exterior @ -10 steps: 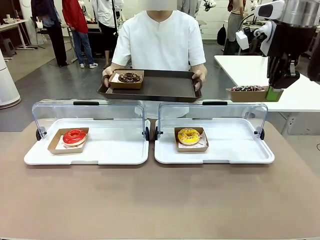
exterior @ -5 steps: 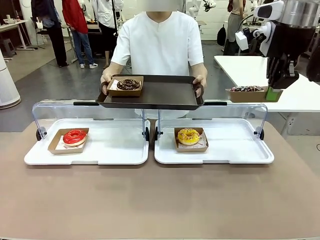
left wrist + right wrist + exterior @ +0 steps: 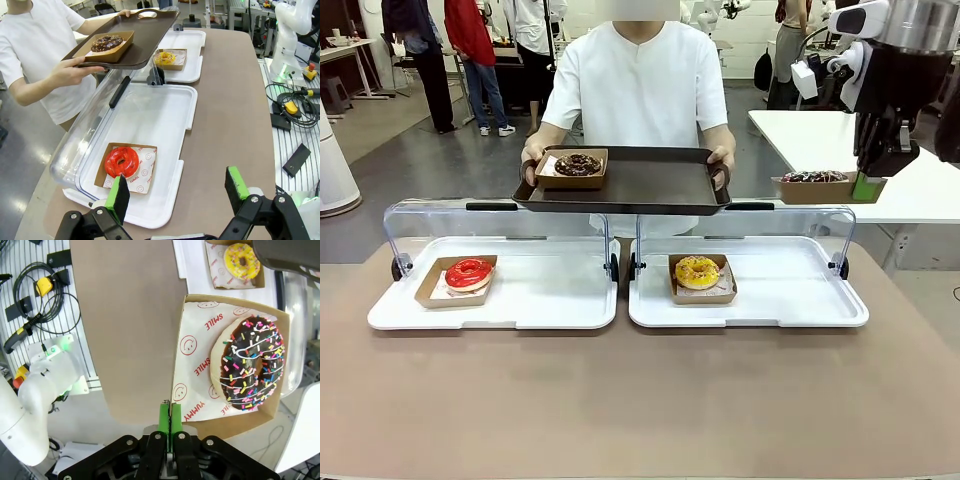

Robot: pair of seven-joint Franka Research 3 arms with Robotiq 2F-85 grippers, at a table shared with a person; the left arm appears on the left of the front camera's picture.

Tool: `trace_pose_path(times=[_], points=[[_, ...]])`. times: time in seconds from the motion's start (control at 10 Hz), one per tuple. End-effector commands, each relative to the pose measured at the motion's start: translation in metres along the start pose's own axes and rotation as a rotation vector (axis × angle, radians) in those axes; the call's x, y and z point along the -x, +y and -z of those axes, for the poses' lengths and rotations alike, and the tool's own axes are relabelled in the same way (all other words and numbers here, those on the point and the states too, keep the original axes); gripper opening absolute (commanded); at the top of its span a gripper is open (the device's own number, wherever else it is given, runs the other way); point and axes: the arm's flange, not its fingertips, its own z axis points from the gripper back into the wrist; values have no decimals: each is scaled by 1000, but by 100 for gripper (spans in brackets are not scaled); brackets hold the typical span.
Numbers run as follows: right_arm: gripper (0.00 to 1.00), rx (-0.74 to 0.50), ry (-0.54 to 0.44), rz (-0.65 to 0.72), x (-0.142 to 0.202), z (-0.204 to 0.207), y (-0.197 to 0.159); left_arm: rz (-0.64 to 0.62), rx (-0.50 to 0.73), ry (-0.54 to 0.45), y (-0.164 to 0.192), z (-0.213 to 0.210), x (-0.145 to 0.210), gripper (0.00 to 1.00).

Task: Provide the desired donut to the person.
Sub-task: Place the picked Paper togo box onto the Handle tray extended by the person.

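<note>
Front: my right gripper (image 3: 866, 186) holds the sprinkle donut's box (image 3: 825, 189) up high by its rim, right of the person (image 3: 636, 80), who offers a tray (image 3: 630, 184). I judge this the handover; next the box must travel left onto the bare part of the tray.

Left wrist: my left gripper (image 3: 176, 192) is spread wide, empty, off to the side of the red donut (image 3: 120, 161).

Right wrist: the fingers (image 3: 163, 421) pinch the box wall (image 3: 176, 375); the box lies level, its long axis running away from the fingers.
</note>
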Motion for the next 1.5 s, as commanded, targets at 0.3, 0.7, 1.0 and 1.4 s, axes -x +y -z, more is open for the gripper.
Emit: trace_pose_path(times=[0.3, 0.7, 1.0, 1.4], points=[[2, 73, 3, -19, -16, -25, 4, 9, -7, -16, 0, -1, 0, 100], [2, 217, -39, -179, -94, -92, 0, 9, -7, -16, 0, -1, 0, 100], [2, 260, -54, -270, -146, -76, -47, 9, -7, -16, 0, -1, 0, 100], [2, 299, -88, -348, -156, -39, -88, 9, -7, -16, 0, -1, 0, 100]])
